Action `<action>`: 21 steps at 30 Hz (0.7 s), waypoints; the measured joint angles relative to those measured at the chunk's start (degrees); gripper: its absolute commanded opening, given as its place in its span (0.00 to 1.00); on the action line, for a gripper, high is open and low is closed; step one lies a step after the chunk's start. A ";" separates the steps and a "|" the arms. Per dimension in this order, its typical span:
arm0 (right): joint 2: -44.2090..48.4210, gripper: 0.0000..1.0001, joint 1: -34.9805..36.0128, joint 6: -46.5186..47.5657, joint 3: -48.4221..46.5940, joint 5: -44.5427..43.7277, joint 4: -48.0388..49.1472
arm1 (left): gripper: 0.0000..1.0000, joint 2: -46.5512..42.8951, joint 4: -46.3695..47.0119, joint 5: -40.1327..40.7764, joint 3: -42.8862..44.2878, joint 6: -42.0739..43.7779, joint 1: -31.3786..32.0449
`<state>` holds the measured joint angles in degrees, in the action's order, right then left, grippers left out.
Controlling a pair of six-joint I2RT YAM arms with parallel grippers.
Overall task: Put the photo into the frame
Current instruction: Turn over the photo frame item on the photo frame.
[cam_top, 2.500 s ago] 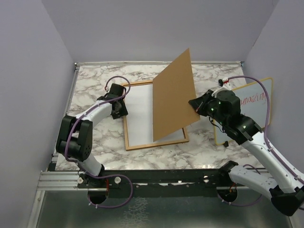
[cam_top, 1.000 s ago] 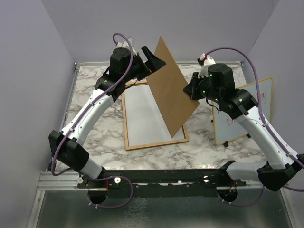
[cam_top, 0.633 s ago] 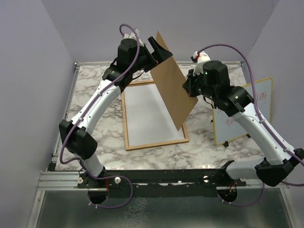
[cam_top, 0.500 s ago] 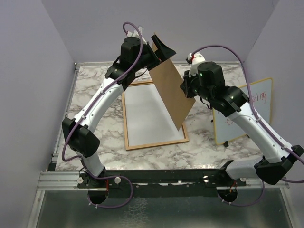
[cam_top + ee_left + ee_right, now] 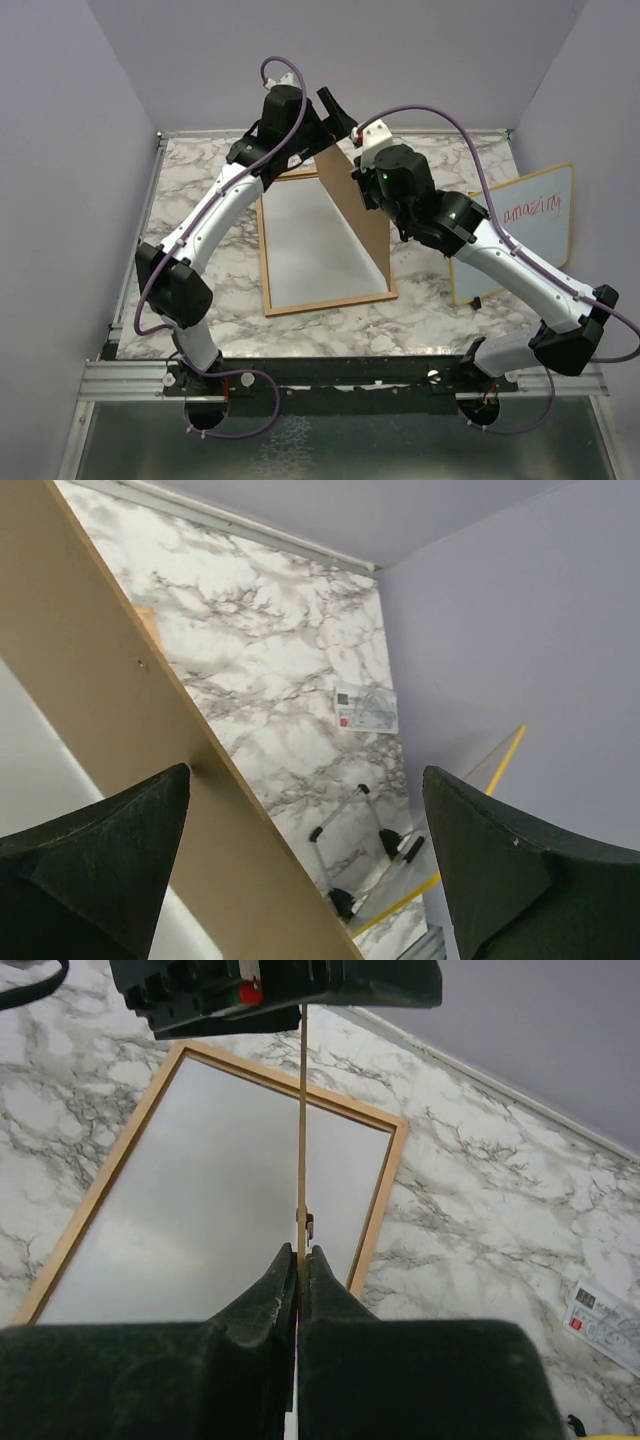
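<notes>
Centre of the top view: the right gripper point(image 5: 301, 1252) pinches the back board point(image 5: 365, 228) edge-on, holding it nearly upright over the frame point(image 5: 330, 303). The left gripper point(image 5: 305, 772) sits at the board's top edge, fingers spread wide.

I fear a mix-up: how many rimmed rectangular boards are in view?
2: the frame lies flat in the middle; the whiteboard stands at the right. The rimless back board, pinched by the right gripper, is not counted.

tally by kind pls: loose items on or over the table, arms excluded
frame rim: 1
back board: 1
whiteboard: 1
small printed label: 1
white sheet in the frame: 1
Total: 5
</notes>
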<state>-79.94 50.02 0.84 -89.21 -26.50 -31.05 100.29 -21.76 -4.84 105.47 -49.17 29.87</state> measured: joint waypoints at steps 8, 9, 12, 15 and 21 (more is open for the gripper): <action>0.74 0.01 1.88 -1.16 1.11 0.28 2.54 | 0.91 -3.39 -5.88 4.20 -6.45 2.27 0.00; 1.11 0.00 2.03 -1.88 1.66 0.68 2.91 | 0.89 -3.96 -6.40 4.55 -7.26 2.43 0.00; 2.60 0.01 2.34 -3.93 3.91 3.06 4.07 | 0.83 -5.62 -7.76 5.42 -8.94 2.99 0.00; 4.00 0.01 2.54 -6.29 6.43 6.14 5.07 | 0.75 -6.62 -8.28 5.51 -10.21 3.39 -0.02; 5.38 0.00 2.54 -10.51 8.28 9.70 5.79 | 0.56 -7.43 -8.50 5.77 -14.78 3.91 -0.04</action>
<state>-74.56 52.56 -9.67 -80.93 -16.80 -25.26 92.86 -30.26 0.93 90.70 -45.25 29.82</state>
